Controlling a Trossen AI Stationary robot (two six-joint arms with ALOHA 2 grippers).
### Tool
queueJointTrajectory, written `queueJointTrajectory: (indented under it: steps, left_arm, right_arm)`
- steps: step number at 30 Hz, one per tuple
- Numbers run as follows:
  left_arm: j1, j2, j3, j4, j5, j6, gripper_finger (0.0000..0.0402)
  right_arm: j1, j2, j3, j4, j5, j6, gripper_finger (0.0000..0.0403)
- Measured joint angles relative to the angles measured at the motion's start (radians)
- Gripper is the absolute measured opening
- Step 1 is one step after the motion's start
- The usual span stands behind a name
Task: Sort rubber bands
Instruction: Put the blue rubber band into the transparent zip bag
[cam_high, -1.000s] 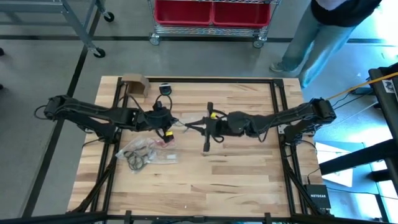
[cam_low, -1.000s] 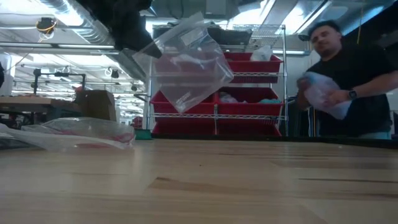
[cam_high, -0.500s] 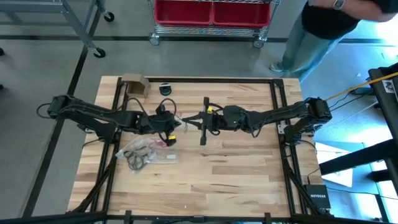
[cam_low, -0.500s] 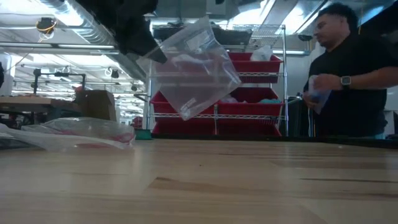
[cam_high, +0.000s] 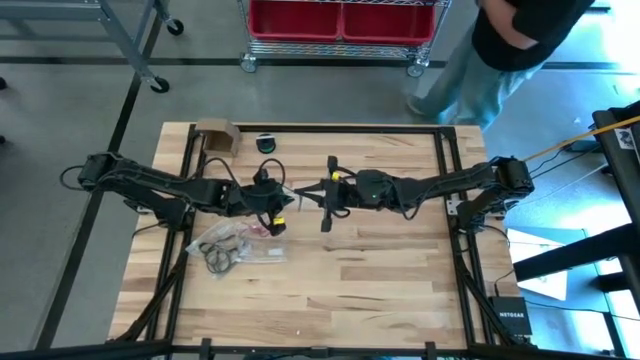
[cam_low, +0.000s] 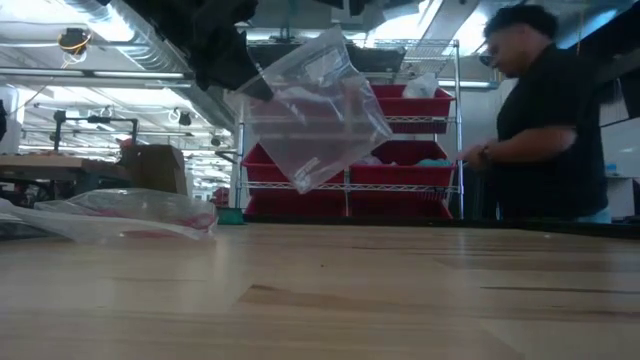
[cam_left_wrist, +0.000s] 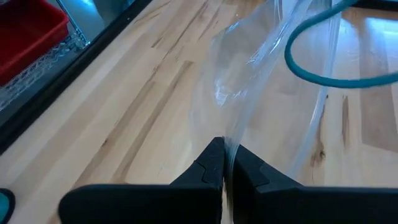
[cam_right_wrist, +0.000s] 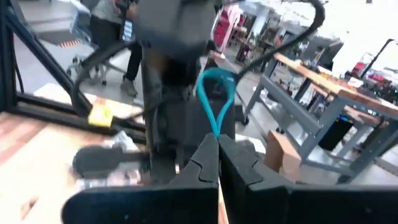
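Near the middle of the overhead frame, both arms meet above the desk (cam_high: 380, 270), and it looks like the step is getting a teal rubber band (cam_right_wrist: 216, 99) into a clear zip bag (cam_low: 315, 110) that's being held up in the air. The left gripper (cam_left_wrist: 224, 163) has its fingers clenched on the edge of that bag, with the plastic running up from between the tips. The right gripper (cam_right_wrist: 217, 146) has its fingers pinched tight on the bottom of the teal loop, which stands up just past the tips. In the left wrist view you can see that same band (cam_left_wrist: 323, 62) as a curved arc right by the bag's plastic, though I can't tell if it's inside the mouth yet or just beside it. My take on doing this well: keep the bag's opening pulled taut and facing the right arm, push the loop well past the lip, and only then let go, because a floppy band will catch on the edge or spring back out. Don't tug the bag sideways either, since a pinch on thin film probably slips easily. The rest of the rubber bands (cam_high: 225, 250) sit in a dark tangle on another bag (cam_high: 262, 252) lying flat at lower left of the overhead frame, well apart from the right fingers and just below the left arm.
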Motion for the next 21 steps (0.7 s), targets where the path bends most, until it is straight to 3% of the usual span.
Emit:
queueJointTrajectory:
  steps: [21]
  left_arm:
    - [0.012,-0.072,0.0,0.001,0.009,-0.117,0.0]
  right_arm:
    - [-0.001,-0.001,0.0,-0.248,0.0,0.005,0.0]
